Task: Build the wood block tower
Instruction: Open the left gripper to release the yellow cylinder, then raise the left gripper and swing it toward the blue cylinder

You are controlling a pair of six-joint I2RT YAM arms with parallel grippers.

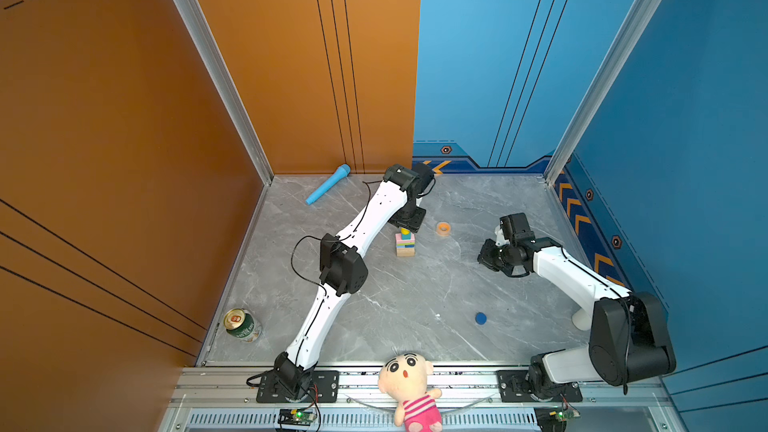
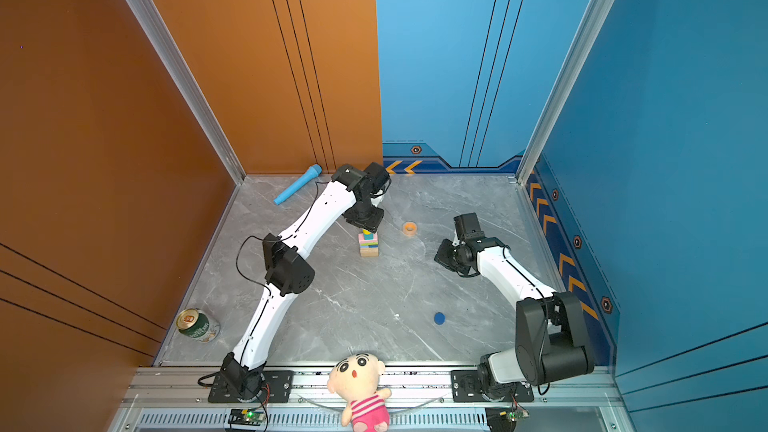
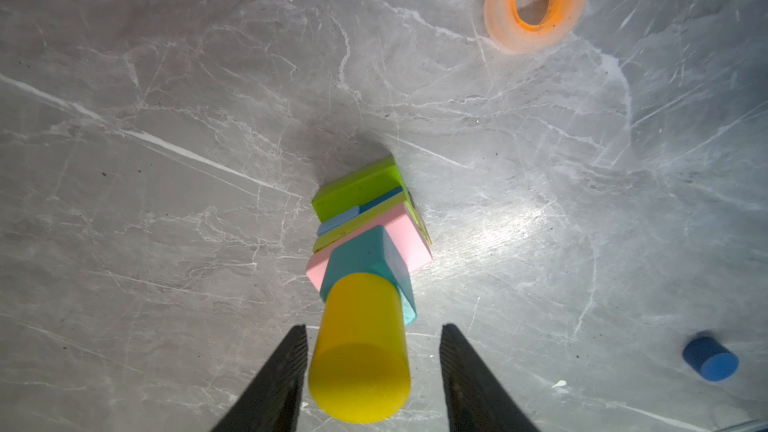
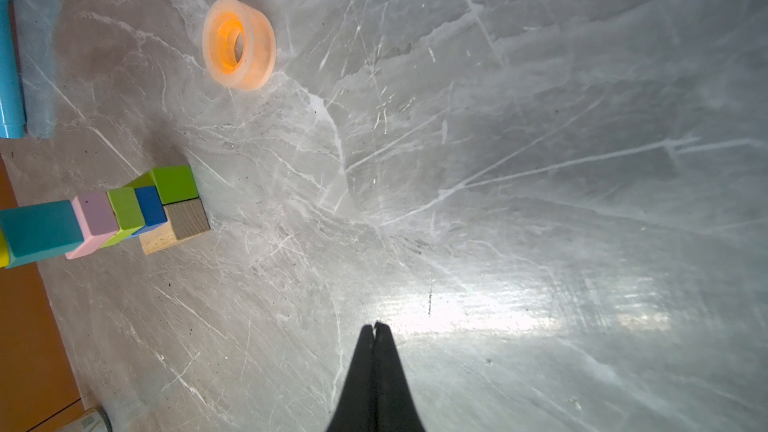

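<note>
The wood block tower (image 1: 405, 245) (image 2: 369, 243) stands mid-table: tan and lime green bricks at the base, blue cubes, another lime green brick, a pink brick and a teal cube (image 3: 365, 255). A yellow cylinder (image 3: 359, 347) tops it. My left gripper (image 3: 374, 328) hangs straight over the tower, open, its fingers either side of the yellow cylinder; one is close to it, and a clear gap shows at the other. A dark blue cylinder (image 1: 481, 318) (image 3: 710, 359) lies alone at the front right. My right gripper (image 4: 376, 326) is shut on nothing, low over bare table right of the tower (image 4: 124, 214).
An orange tape ring (image 1: 443, 228) lies just right of the tower. A light-blue toy microphone (image 1: 328, 184) lies at the back left by the wall. A green can (image 1: 243, 324) lies at the front left. A plush doll (image 1: 409, 384) sits on the front rail.
</note>
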